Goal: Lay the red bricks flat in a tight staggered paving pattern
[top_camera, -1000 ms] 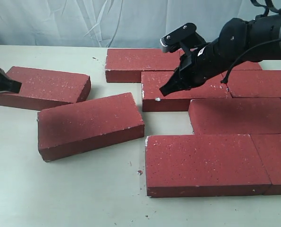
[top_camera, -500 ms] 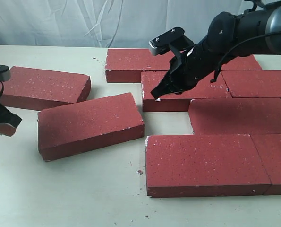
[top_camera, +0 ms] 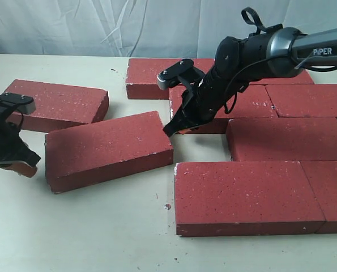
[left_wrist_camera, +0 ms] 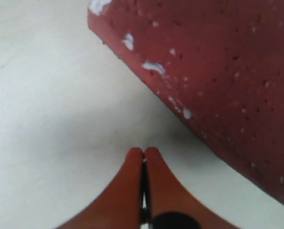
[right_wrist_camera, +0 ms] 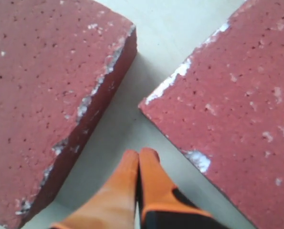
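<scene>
Exterior view, near to far: on the right the red bricks (top_camera: 242,192) lie flat in staggered courses, apparently tight. Two are left to place: the skewed loose brick (top_camera: 109,148) and the far-left brick (top_camera: 55,105), both apart from the pattern. Both the left gripper (top_camera: 20,166) and the right gripper (top_camera: 170,130) are fully closed and empty. The bare table (top_camera: 100,226) offers pushing room, and the right tip sits in the gap beside the loose brick's corner.

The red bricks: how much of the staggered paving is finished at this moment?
Done: the dark-red rectangular paving bricks on the right lie flat in staggered rows. In hand: nothing; the shut right gripper and shut left gripper flank the skewed loose brick. Left: that brick and the far-left brick must join.
</scene>
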